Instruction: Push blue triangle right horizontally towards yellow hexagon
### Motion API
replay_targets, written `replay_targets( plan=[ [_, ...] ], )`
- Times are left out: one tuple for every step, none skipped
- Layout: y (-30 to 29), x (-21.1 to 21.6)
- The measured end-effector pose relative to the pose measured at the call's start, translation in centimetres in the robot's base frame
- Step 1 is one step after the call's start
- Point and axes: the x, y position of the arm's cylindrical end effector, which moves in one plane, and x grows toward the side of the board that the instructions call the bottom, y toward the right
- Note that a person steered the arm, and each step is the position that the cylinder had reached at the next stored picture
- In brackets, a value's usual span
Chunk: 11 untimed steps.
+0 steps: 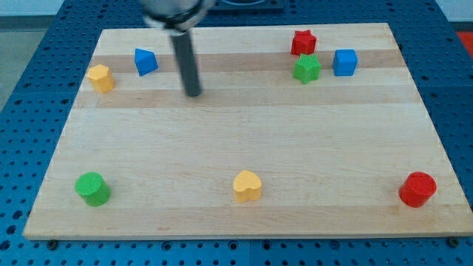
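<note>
A pale wooden board (244, 133) is seen lying on a blue perforated bench (29, 89), and every place below is given relative to the blue triangle (145, 61), which sits near the board's top-left corner.

The dark rod is seen coming down from the view's top, and my tip (193, 94) is placed to the view's right of the blue triangle and a little lower, near it but apart from it; no block is touched by the tip. No hand or gripper is carried by the arm, so no open or closed state can be told.

A yellow block (100, 77), whose shape looks like a hexagon though this cannot be made out surely, is found just to the view's left of the blue triangle and slightly lower, with a small gap between them.

Far to the view's right of the blue triangle, at about the same height, a blue cube (344, 63) is seen, with a green star (306, 69) just beside it on its left and a red star (303, 42) just above the green one.

Well below the blue triangle, along the board's bottom edge, a green cylinder (92, 188) is placed to the left, a yellow heart (247, 185) to the right, and a red cylinder (417, 189) far to the right.
</note>
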Motion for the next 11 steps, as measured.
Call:
replay_targets(
  plan=[
    [1.4, -8.9],
    [-7.2, -11.7],
    [-13.2, -11.0],
    [-18.8, -10.3],
    [-21.4, -9.6],
    [-21.2, -8.7],
    [-17.3, -8.7],
    [-11.5, -8.7],
    [-4.1, -6.7],
    [1.4, -4.4],
    [0.0, -6.1]
  ],
)
